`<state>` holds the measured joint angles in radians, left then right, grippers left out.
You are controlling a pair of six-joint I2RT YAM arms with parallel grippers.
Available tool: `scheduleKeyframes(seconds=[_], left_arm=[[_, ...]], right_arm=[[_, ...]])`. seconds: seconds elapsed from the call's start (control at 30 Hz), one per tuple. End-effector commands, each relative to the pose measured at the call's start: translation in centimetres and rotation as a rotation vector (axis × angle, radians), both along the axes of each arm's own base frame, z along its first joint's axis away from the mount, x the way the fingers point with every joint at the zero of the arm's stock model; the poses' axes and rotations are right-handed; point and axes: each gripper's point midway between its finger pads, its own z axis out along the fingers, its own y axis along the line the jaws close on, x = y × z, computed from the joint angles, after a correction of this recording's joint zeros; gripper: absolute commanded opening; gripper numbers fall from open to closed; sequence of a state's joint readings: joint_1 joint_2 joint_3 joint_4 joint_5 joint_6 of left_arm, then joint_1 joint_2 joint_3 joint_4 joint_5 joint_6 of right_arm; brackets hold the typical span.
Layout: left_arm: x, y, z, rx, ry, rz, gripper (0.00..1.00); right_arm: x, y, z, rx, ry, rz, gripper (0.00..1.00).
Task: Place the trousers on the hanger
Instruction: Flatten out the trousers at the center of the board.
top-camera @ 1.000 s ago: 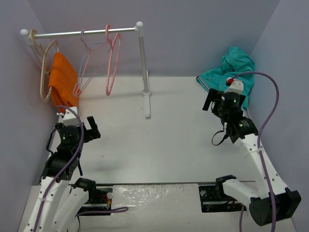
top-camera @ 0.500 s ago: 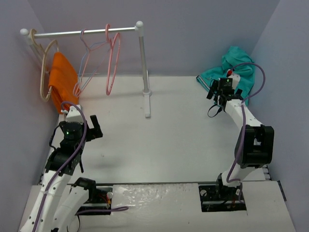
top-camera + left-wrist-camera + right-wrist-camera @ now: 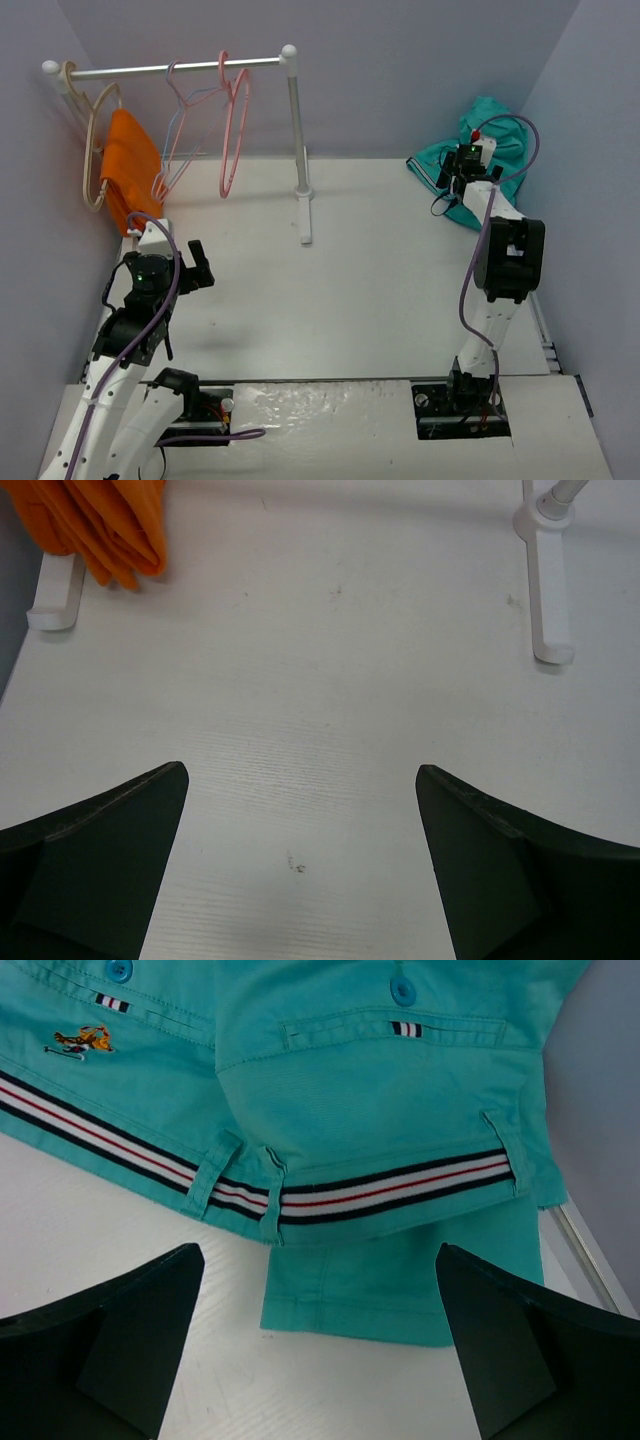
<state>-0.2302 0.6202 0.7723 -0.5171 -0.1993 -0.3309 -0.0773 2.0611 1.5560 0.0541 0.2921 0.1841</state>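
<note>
Right claw point(image 3: 318, 1260) gaping wide, hovering above crumpled teal-green fabric trousers point(image 3: 380, 1070), striped waistband lying just ahead. Left claw point(image 3: 300, 775) gaping empty over white surface point(image 3: 330, 700); orange cloth point(image 3: 110, 520) ahead-left, white rack foot point(image 3: 548, 600) ahead-right. Thin salmon-pink hanger point(image 3: 223, 150) hanging beyond left claw.

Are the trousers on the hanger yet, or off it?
Off. The trousers lie crumpled in the far right corner, while the pink hanger hangs bare on the rail at far left.

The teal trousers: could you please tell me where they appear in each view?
Top external: the trousers lie as a bunched heap in the upper right of the picture.
Left wrist: not in it.
Right wrist: they fill the upper half.
Shared landmark: the striped waistband, at the heap's left edge from above, runs across the middle of the right wrist view.
</note>
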Motion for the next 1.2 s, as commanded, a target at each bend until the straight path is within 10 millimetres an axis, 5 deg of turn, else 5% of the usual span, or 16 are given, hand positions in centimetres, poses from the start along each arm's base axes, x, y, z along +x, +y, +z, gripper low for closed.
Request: scheduleKeyframes(seconds=[0.0, 0.2, 0.4, 0.67, 0.83, 0.9, 1.0, 1.07, 1.17], left_arm=[[1.2, -0.5, 2.4, -0.028, -0.075, -0.003, 0.97], [1.6, -0.8, 1.8, -0.026, -0.053, -0.011, 0.97], [1.7, -0.8, 1.6, -0.024, -0.040, -0.010, 0.97], [1.8, -0.9, 1.4, -0.024, -0.029, -0.014, 0.97], [1.8, -0.9, 1.3, -0.024, -0.028, -0.016, 0.97], [1.9, -0.9, 1.4, -0.024, -0.029, -0.017, 0.97], [1.8, -1.0, 1.5, -0.025, -0.032, -0.019, 0.97], [1.9, -0.9, 1.5, -0.026, -0.033, -0.018, 0.97], [1.8, -0.9, 1.7, -0.029, -0.041, -0.018, 0.97]], right_arm=[[2.8, -1.7, 2.1, -0.081, -0.066, -0.007, 0.99], [4.4, -2.3, 0.7, -0.088, -0.051, 0.020, 0.95], [5.4, -2.8, -0.2, -0.085, -0.052, 0.041, 0.79], [6.5, -2.8, -0.8, -0.090, -0.052, 0.068, 0.16], [6.5, -3.1, 0.1, -0.104, -0.062, 0.071, 0.00], [6.6, -2.7, 2.4, -0.121, -0.096, 0.079, 0.00], [6.7, -2.2, 9.3, -0.173, -0.209, 0.087, 0.00], [6.2, -1.0, 17.3, -0.222, -0.338, 0.098, 0.00], [4.5, 1.3, 25.2, -0.274, -0.460, 0.120, 0.00]])
